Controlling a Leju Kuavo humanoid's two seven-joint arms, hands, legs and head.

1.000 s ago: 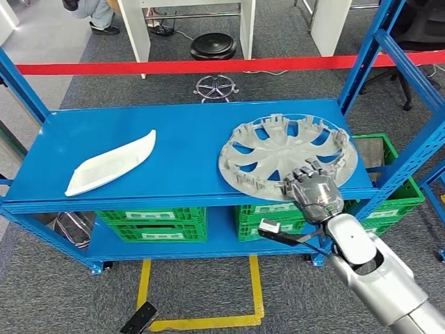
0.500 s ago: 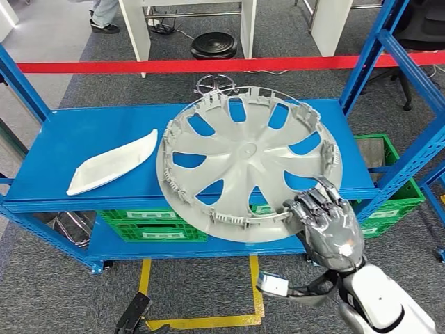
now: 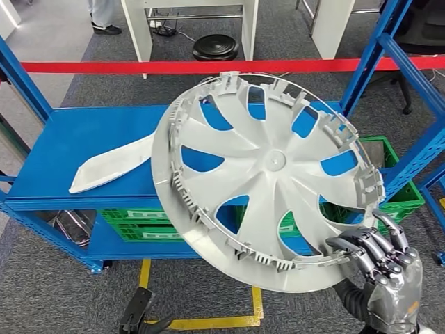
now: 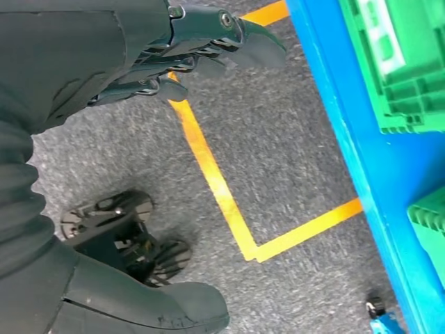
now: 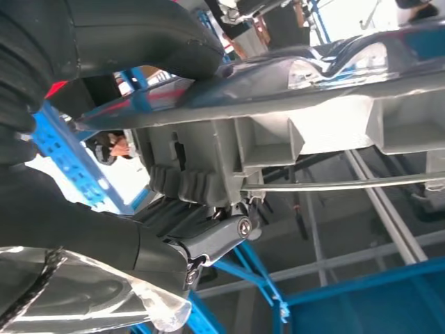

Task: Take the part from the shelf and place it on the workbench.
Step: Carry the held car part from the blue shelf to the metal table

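Note:
A large grey wheel cover (image 3: 268, 181) hangs tilted in the air in front of the blue shelf (image 3: 78, 139), its ribbed inner side facing me. My right hand (image 3: 388, 271) grips its near rim at the lower right. In the right wrist view the thumb and fingers (image 5: 210, 233) clamp the rim of the wheel cover (image 5: 315, 118) from both sides. A long white curved part (image 3: 112, 163) lies on the left of the shelf top, partly hidden by the cover. My left hand (image 4: 199, 49) hangs over the grey floor with fingers stretched out and nothing in them.
Green crates (image 3: 149, 224) fill the lower shelf level. Blue uprights (image 3: 370, 56) stand at the right. A red barrier tape (image 3: 105, 67) runs behind the shelf, with a black stool (image 3: 214, 46), white table legs and a person's legs beyond. Yellow floor tape (image 4: 220, 188) marks the carpet.
My right hand has lifted the wheel cover off the shelf and drawn it up and toward me, tilting it; the hand now sits lower right in the picture.

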